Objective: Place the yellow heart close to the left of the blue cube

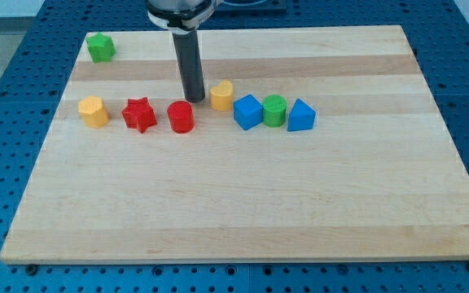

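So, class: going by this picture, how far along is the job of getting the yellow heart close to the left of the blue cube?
Nearly done. The yellow heart already sits just left of the blue cube, slightly toward the view's top, with a small gap. In hand: my tip stands just left of the heart, above the red cylinder. Left: perhaps a small nudge toward the cube.

On the counter (243, 203), a row of blocks runs across the upper half: from the view's left, the yellow hexagon (93, 111), the red star (139, 115), the red cylinder (181, 117), then, set slightly nearer the view's top, the yellow heart (221, 95), and on to the blue cube (247, 112), the green cylinder (274, 110) and the blue triangular block (300, 115). My tip (194, 99) stands just left of the yellow heart and just behind the red cylinder, while the heart sits just beside the blue cube's upper left. The green block (100, 47) lies alone near the counter's top left corner, well apart from the row.
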